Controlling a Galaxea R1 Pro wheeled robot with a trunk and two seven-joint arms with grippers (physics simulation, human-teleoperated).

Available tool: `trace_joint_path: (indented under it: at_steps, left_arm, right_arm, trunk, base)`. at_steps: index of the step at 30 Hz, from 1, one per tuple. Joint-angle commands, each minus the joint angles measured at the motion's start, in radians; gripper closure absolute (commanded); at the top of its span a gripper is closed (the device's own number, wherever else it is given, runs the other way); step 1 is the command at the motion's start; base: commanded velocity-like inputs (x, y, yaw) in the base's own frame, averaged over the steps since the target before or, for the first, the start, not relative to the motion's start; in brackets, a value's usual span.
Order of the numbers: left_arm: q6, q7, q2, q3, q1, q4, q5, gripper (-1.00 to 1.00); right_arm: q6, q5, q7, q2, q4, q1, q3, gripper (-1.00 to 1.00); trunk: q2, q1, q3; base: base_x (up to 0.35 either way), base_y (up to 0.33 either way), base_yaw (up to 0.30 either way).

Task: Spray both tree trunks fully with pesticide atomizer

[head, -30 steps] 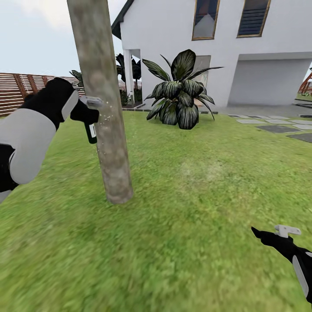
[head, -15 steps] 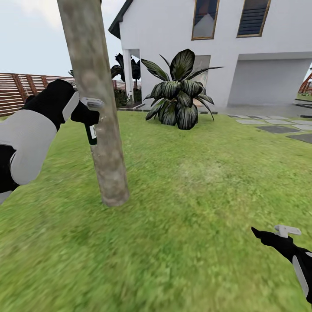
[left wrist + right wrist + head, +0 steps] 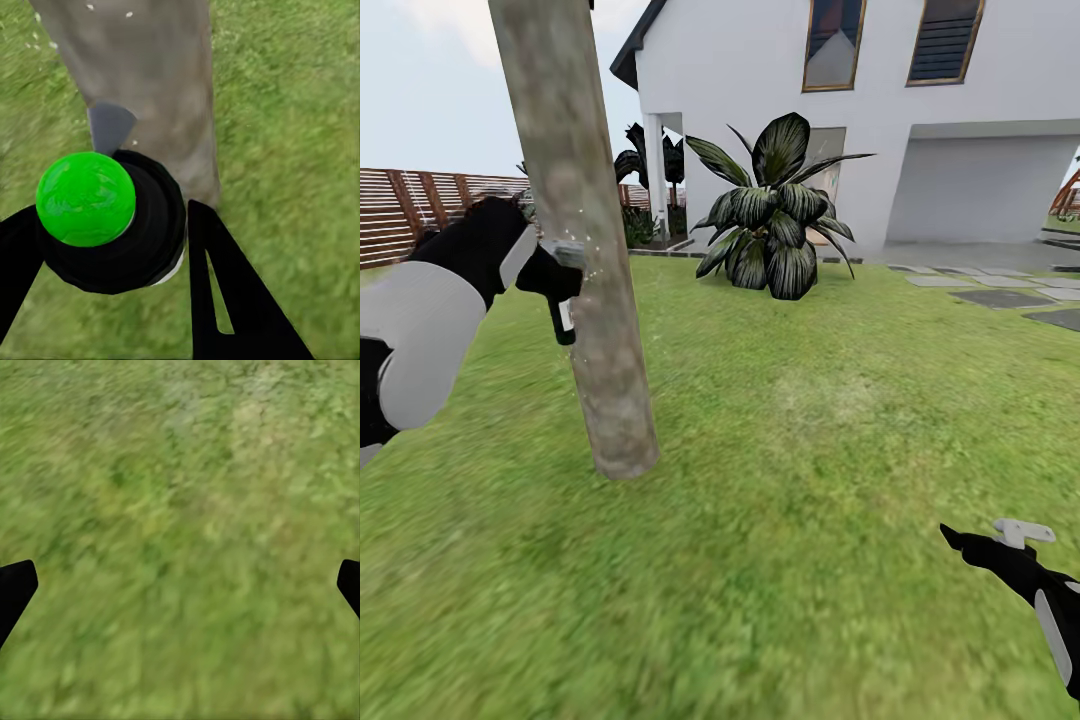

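Atomizer pinched in the left claw, spray head right against the tree trunk

The left claw (image 3: 550, 290) pinches the pesticide atomizer (image 3: 565, 315) by its black body, grey head touching the tree trunk (image 3: 585, 260); pale droplets fleck the bark; the bottle looks light, rigid and smooth, so a hold low on the body, clear of the trigger, seems safest; the right claw (image 3: 985, 545) hangs spread and empty over the grass (image 3: 810, 480); a dark broad-leafed plant (image 3: 775, 215) and the white house (image 3: 920, 110) stand well apart, blocking nothing.
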Motion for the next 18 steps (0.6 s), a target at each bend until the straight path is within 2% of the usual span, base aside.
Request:
trace_joint_path:
  at_steps: [1, 4, 6, 10, 12, 18]
  left_arm:
    - [-0.003, 0.000, 0.008, 0.001, 0.013, 0.016, 0.003, 1.00]
    - [-0.024, -0.002, 0.039, 0.001, 0.066, 0.033, 0.002, 1.00]
    - [-0.061, -0.003, 0.047, 0.001, 0.110, 0.036, 0.002, 1.00]
    - [-0.080, -0.003, 0.048, 0.001, 0.162, 0.036, 0.003, 1.00]
    - [-0.114, -0.003, 0.046, 0.001, 0.202, 0.036, 0.005, 1.00]
    - [-0.128, -0.003, 0.047, 0.003, 0.225, 0.037, 0.007, 1.00]
  right_arm:
    - [0.000, 0.000, 0.000, 0.000, 0.000, 0.000, 0.000, -1.00]
    - [0.000, 0.000, 0.000, 0.000, 0.001, 0.000, 0.000, -1.00]
    - [0.000, 0.000, 0.000, 0.000, 0.001, 0.000, 0.000, -1.00]
    - [0.000, 0.000, 0.000, 0.001, 0.001, 0.000, 0.000, -1.00]
    - [0.000, 0.000, 0.000, 0.001, 0.001, 0.000, 0.000, -1.00]
    - [0.000, 0.000, 0.000, 0.001, 0.001, 0.000, 0.000, -1.00]
  trunk:
    - [0.000, 0.000, 0.000]
    - [0.000, 0.000, 0.000]
    - [0.000, 0.000, 0.000]
    - [0.000, 0.000, 0.000]
    - [0.000, 0.000, 0.000]
    - [0.000, 0.000, 0.000]
  base:
    - [0.002, 0.000, 0.000]
    - [0.000, 0.000, 0.000]
    - [0.000, 0.000, 0.000]
    - [0.000, 0.000, 0.000]
    - [0.000, 0.000, 0.000]
    - [0.000, 0.000, 0.000]
